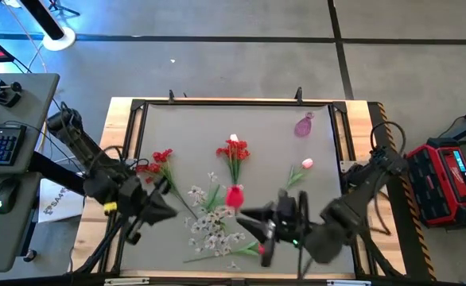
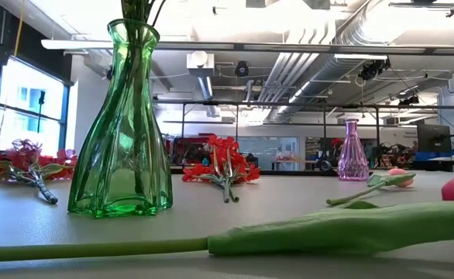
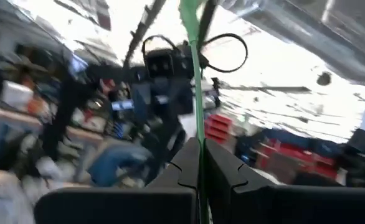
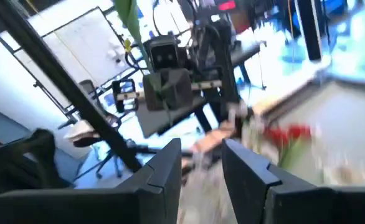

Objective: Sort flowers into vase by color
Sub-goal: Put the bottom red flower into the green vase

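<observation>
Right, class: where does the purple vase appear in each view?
High view: purple vase, upper right of centre.
Low view: right of centre, far back.
Left wrist view: not in it.
Right wrist view: not in it.
Shared landmark: red blossoms, left of it in both.

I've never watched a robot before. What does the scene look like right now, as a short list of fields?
left end effector: shut on a green stem
right end effector: open, holding nothing
green vase: upright, stems inside
purple vase: upright, far side of the table
lying on table: red blossom clusters, red tulip, pink tulip, white sprays
</observation>
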Controlling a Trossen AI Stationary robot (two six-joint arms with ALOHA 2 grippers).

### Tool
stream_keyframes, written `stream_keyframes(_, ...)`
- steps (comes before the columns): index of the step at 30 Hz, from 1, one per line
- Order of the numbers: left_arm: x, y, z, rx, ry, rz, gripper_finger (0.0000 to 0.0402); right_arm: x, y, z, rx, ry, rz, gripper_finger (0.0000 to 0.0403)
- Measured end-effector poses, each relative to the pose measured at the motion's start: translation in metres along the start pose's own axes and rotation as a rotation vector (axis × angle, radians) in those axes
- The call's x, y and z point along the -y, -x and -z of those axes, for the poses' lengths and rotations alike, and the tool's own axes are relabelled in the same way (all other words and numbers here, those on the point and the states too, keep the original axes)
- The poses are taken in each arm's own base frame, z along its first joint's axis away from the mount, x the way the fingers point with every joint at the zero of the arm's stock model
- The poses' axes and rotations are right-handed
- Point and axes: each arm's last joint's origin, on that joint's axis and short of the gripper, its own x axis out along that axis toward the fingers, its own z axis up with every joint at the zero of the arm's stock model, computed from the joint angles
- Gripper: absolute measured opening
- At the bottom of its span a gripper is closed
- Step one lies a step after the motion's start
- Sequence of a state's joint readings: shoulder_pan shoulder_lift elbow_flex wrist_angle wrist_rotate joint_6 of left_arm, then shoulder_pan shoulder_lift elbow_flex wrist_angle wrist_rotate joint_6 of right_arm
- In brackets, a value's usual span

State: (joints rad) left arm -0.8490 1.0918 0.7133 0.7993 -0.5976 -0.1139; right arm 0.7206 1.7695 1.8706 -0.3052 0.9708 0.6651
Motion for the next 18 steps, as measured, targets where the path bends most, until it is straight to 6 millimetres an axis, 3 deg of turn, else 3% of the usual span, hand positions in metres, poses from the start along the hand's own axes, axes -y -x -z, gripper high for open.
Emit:
stream_keyframes(9, -0.011, -0.025, -0.024, -0.033, -0.118, -0.096, 0.0000, 0.021, -0.049, -0.045, 0.159, 0.147, -0.061, 0.0113)
stream_keyframes(12, -0.015, -0.030, -0.032, -0.004, -0.116, -0.119, 0.0000, 0.022, -0.053, -0.052, 0.178, 0.184, -0.139, 0.0141)
stream_keyframes(18, -0.021, -0.035, -0.041, 0.024, -0.141, -0.152, 0.0000, 0.022, -0.054, -0.055, 0.211, 0.265, -0.126, 0.0217)
